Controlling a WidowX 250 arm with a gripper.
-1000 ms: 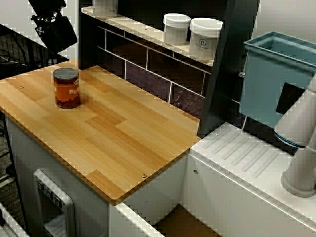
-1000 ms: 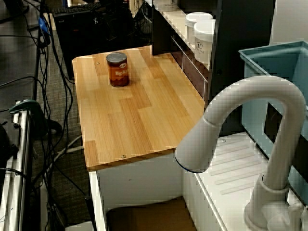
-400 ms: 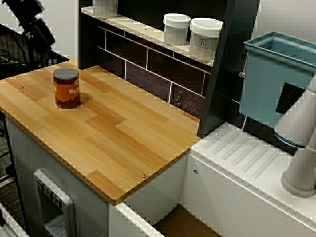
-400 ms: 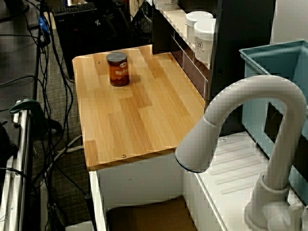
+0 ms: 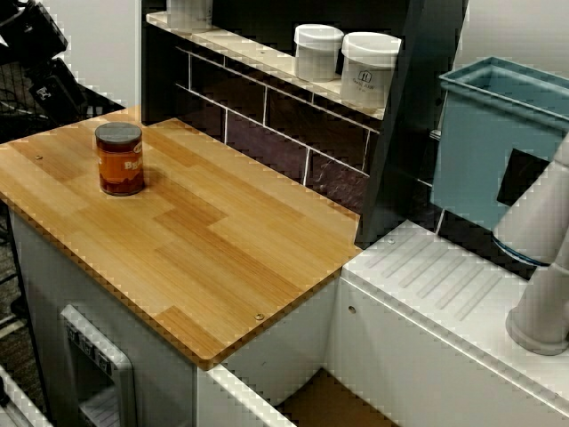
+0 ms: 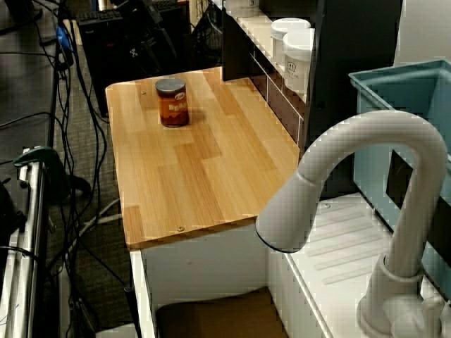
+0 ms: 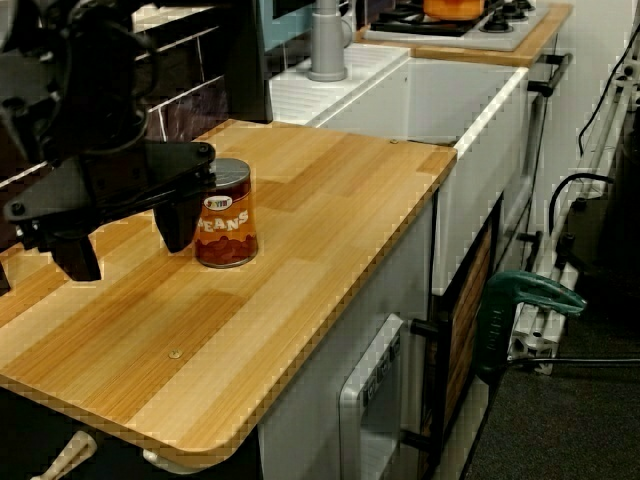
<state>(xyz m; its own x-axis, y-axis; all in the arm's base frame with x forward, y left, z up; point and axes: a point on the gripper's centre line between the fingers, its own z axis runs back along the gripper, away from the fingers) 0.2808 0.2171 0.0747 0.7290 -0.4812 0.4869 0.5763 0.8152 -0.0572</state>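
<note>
In the view from behind the arm, the gripper [image 7: 130, 255] hangs nearest, jaws spread wide and holding nothing, raised off the counter [image 7: 300, 290]. Past it the can [image 7: 224, 215] stands upright on its flat base near the counter's end, untouched and steady. Farthest off are the stove and orange pot.

Two cameras looked down at the can [image 5: 119, 158]: one fronting the counter [image 5: 222, 240], one over the faucet [image 6: 373, 132] toward 11 o'clock. A low third faced 1 o'clock.
</note>
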